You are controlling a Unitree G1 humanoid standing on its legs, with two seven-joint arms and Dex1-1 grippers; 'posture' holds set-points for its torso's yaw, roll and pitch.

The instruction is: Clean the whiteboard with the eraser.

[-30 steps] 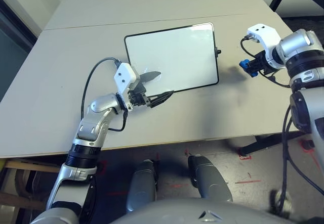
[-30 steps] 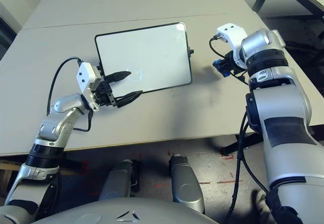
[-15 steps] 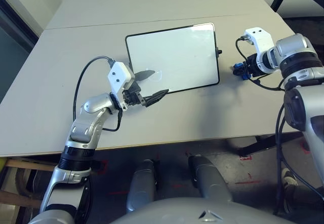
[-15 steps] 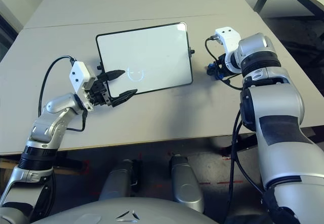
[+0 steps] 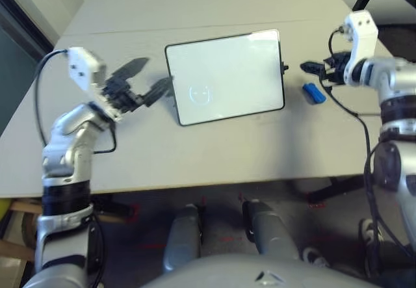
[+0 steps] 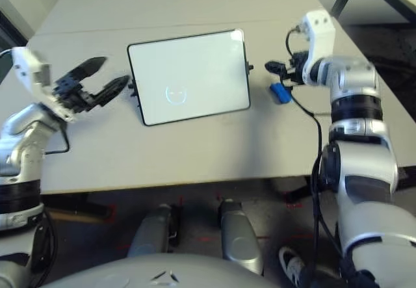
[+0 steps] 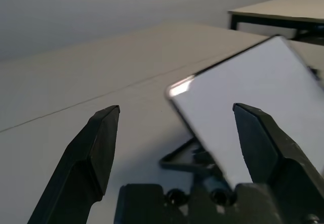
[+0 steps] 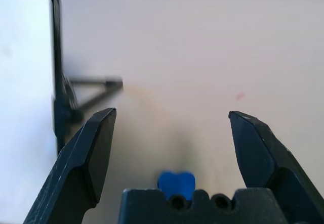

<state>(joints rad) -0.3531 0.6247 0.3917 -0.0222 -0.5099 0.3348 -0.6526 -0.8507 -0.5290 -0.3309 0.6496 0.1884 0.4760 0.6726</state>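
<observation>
Propped up on the table (image 5: 227, 151) in the left eye view, the whiteboard (image 5: 224, 77) shows a small smiling face; the blue eraser (image 5: 314, 93) rests on the robot's right of it, near the right gripper (image 5: 318, 69), while the left gripper (image 5: 144, 86) is beside the board's opposite edge. The left wrist view shows the left gripper's fingers spread wide and empty. In the right wrist view, the right gripper's fingers stand wide apart, holding nothing.
</observation>
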